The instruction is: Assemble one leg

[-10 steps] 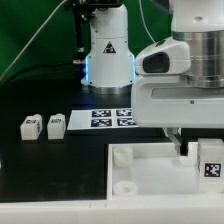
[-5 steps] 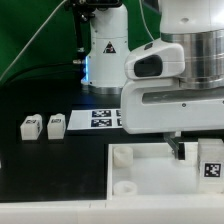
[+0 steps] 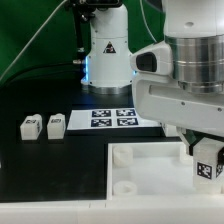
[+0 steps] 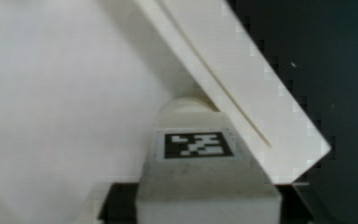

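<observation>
My gripper (image 3: pixel 204 155) is shut on a leg (image 3: pixel 208 166), a white blocky peg with a black-and-white tag, and holds it over the right side of the white tray-like top (image 3: pixel 150 180). In the wrist view the held leg (image 4: pixel 201 160) sits between my dark fingers (image 4: pixel 126 204), with its far end at a corner socket beside the top's raised rim (image 4: pixel 247 90). Two more legs (image 3: pixel 30 126) (image 3: pixel 56 124) lie on the black table at the exterior view's left. The arm hides the top's right corner.
The marker board (image 3: pixel 108 118) lies flat behind the top, in front of the robot's base (image 3: pixel 107 55). Round sockets (image 3: pixel 121 155) (image 3: pixel 128 190) show on the top's left side.
The arm has shifted toward the exterior view's right and lowered a little, while the leg has stayed about where it was. The two loose legs have not moved.
</observation>
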Tool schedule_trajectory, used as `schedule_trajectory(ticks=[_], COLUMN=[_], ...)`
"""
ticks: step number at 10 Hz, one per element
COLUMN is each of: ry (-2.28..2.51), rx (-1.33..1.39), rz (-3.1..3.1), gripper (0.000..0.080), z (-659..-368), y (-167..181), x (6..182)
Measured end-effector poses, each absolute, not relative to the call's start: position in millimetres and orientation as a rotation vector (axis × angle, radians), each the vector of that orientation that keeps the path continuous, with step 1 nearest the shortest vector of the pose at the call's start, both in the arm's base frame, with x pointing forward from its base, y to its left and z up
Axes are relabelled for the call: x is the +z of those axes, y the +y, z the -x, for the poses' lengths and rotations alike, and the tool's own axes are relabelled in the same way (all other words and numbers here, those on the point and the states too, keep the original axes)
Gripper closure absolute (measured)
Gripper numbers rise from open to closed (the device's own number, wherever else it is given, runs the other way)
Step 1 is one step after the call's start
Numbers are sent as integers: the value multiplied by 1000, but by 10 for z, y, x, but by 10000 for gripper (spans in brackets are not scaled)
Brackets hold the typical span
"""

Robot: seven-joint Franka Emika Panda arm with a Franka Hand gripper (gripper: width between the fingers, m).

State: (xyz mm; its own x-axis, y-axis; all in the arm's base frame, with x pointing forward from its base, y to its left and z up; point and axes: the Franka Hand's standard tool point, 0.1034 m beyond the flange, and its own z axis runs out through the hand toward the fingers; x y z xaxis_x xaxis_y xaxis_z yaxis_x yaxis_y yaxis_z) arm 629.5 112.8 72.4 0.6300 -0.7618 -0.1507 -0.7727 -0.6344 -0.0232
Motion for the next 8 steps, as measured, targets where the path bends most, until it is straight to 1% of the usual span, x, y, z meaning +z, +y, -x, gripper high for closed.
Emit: schedule_trajectory(ticks=[3,4,8], ry=[2150,2331,2580], rx=[292,294,264], rz=[2166,1972,1695], gripper=[509,509,509], z=[-6324,-6334,-6344], y=[1172,1175,1137], x=[725,726,742])
